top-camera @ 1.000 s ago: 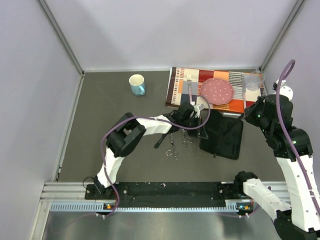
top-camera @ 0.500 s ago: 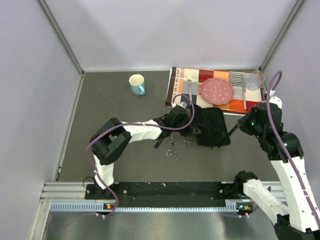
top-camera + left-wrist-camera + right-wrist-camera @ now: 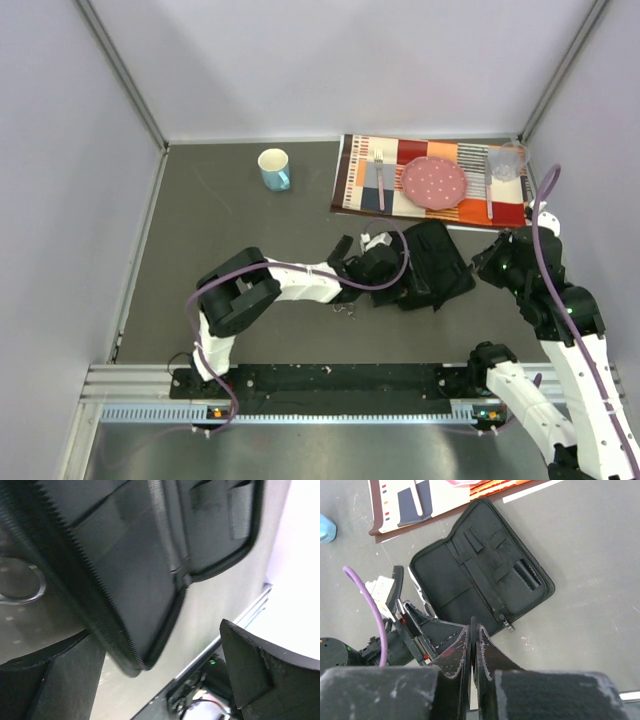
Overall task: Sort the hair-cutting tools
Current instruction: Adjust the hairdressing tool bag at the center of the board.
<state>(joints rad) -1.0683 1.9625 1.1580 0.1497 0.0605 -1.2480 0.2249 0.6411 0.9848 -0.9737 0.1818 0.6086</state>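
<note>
Your left tool [image 3: 159, 634] is spread wide, gripping nothing; the zipped left edge of the case [image 3: 445, 580] sits between its fingers; one ring of the silver scissors [image 3: 20, 582] shows on the surface [image 3: 200, 240] just beside that edge, the rest hidden; the case lies open; the slots inside it are empty; your right tool [image 3: 474, 630] is clenched on a thin black comb above the case's near edge.
</note>
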